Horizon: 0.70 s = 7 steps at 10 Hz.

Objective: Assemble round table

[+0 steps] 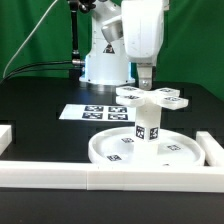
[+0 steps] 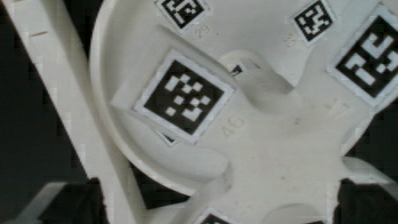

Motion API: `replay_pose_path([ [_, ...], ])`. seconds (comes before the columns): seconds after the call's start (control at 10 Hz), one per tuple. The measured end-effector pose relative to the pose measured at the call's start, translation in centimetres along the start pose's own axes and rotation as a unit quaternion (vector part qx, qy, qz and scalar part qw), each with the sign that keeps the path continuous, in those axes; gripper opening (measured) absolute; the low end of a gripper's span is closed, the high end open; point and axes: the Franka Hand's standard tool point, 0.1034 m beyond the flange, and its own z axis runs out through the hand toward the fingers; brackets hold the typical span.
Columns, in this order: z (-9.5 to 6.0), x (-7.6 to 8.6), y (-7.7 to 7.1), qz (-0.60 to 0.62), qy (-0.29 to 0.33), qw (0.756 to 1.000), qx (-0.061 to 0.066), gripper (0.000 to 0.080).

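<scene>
A: Nearest the lens in the exterior view: the white border rail (image 1: 110, 178) along the lower edge of the frame. Just behind it, the round disc (image 1: 150, 150), lower centre-right, flat on the black surface (image 1: 40, 135).

B: And the leg?

A: The short thick leg (image 1: 147, 128) stands upright at the disc's middle, tag facing the camera. The cross-shaped piece (image 1: 152, 97) sits on top of it, roughly level, arms spread toward the frame's centre and right.

B: Tool state?

A: The tool (image 1: 146, 86) hangs just above the cross, right at its hub. Contact looks likely, but the fingers are spread; the cross hides their tips. The wrist view shows them wide apart; the rest of it is filled by the tagged arms of the cross (image 2: 187, 90) and the disc below.

B: So the step in hand?

A: My reading: seating or turning the cross onto the leg. To do it well, stay centred over the hub, push straight down along the leg's axis, and twist without side load, or the leg may tip in the disc.

B: Anything else on the surface?

A: The marker board (image 1: 92, 112) at centre left, well apart from the stack.
</scene>
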Motion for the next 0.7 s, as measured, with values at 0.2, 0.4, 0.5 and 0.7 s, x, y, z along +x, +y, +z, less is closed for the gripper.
replay_pose_path([
  [0.2, 0.1, -0.3, 0.0, -0.031, -0.001, 1.0, 0.001, 0.0648],
  [0.4, 0.1, -0.3, 0.0, -0.024, -0.001, 1.0, 0.001, 0.0649],
  [0.5, 0.4, 0.1, -0.2, -0.022, 0.0, 1.0, -0.002, 0.0649],
  [0.7, 1.8, 0.9, -1.4, -0.022, 0.004, 1.0, -0.012, 0.0649],
])
